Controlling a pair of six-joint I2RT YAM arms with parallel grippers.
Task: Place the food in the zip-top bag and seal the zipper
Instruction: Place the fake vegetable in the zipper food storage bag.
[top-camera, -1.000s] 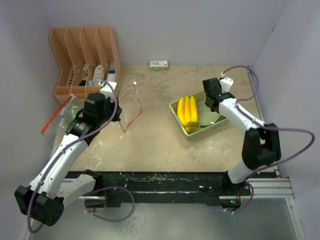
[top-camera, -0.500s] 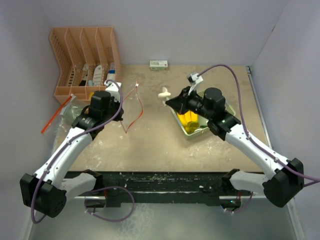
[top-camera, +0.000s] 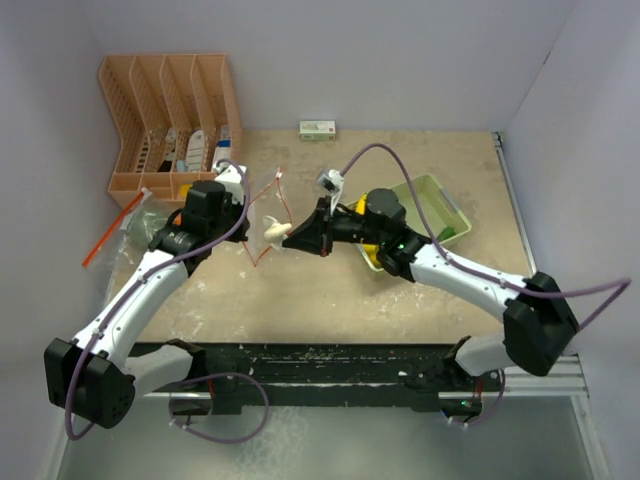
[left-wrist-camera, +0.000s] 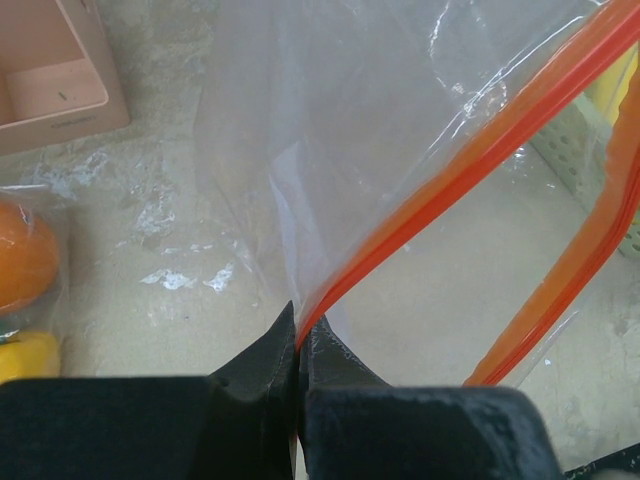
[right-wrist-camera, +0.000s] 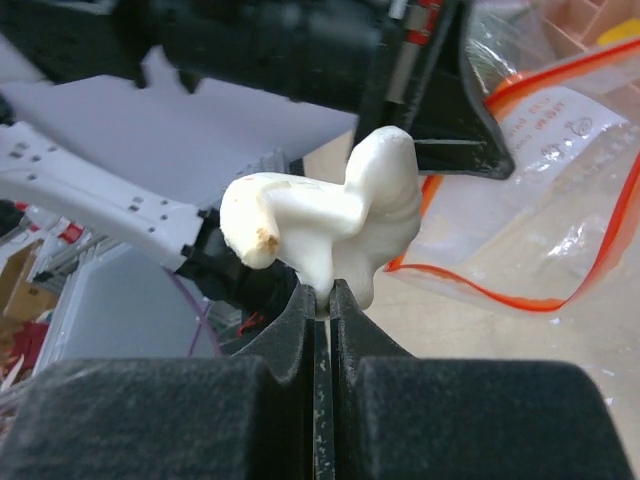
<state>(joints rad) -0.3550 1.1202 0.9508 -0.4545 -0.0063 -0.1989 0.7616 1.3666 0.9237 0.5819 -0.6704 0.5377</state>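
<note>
White bulb (top-camera: 272, 231), pinched in right gripper (top-camera: 291, 238), is hovering at the right of the zip-top bag (left-wrist-camera: 380, 120) mouth; left gripper (left-wrist-camera: 298, 345) is pinching the orange zipper rim (left-wrist-camera: 450, 165), holding it open.

Overhead camera looks down from behind; both close wrist views share the zip-top bag (left-wrist-camera: 350, 120).

beige table (top-camera: 300, 290), orange rack (top-camera: 170, 120) (far left), green tray (top-camera: 437, 196), small box (top-camera: 318, 129)
</note>
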